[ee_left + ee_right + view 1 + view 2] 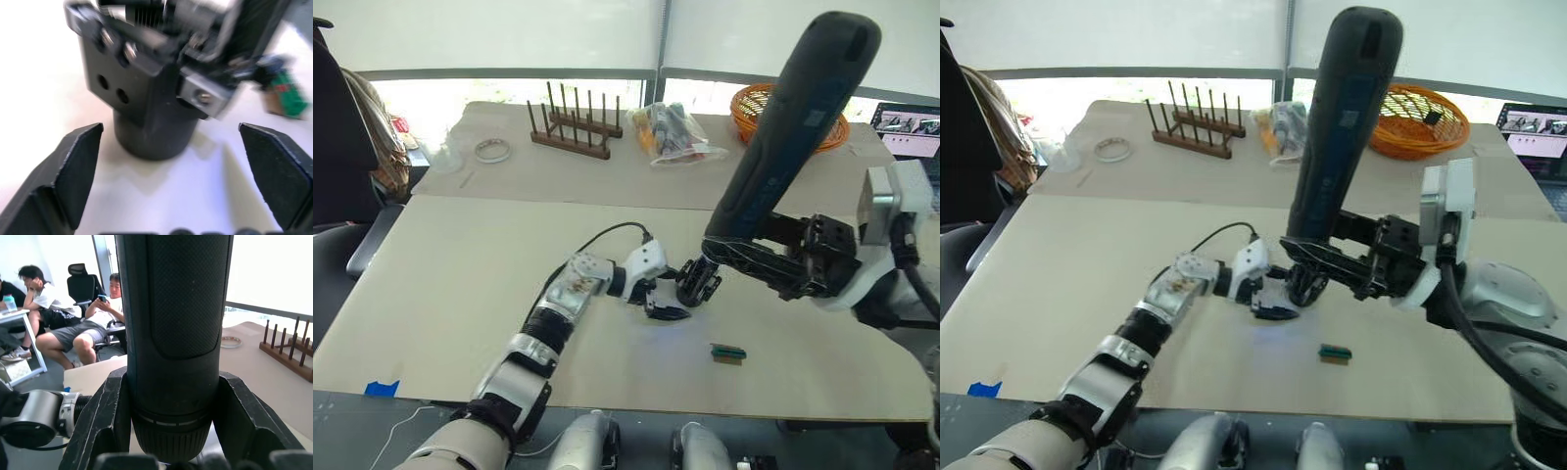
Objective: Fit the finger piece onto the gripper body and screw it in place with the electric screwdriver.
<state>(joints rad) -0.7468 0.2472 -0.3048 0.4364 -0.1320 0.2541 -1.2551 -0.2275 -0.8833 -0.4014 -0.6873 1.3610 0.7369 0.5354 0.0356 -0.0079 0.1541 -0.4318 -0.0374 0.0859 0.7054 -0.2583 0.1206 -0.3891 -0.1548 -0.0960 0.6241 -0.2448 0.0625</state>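
Left pincer (668, 311): you have it low over the surface (460, 284), its two black fingers (68, 171) spread apart with nothing between them.
Gripper body (142, 93): it stands on the surface straight ahead of your left pincer, just beyond the spread fingertips and between the two pincers; the left wrist view shows a black block with two small holes in its face and screws along its upper edge, on a round black base.
Finger piece: you cannot pick it out for certain among the black parts at the left pincer's tips.
Electric screwdriver (798, 127): it sits in your right pincer, tilted, butt end high and away from your left pincer, tip end down at the gripper body; whether the bit touches it you cannot tell.
Right pincer (1317, 264): its fingers (105, 421) are clamped on either side of the screwdriver's barrel, just above the ribbed collar.
Green-and-black block (727, 352): it lies flat on the surface, to the right of your left pincer and nearer you than your right one, apart from both.
Far side, beyond both pincers: a wooden peg rack (573, 127), a roll of tape (492, 149), a clear bag of items (675, 132) and an orange basket (1420, 117).
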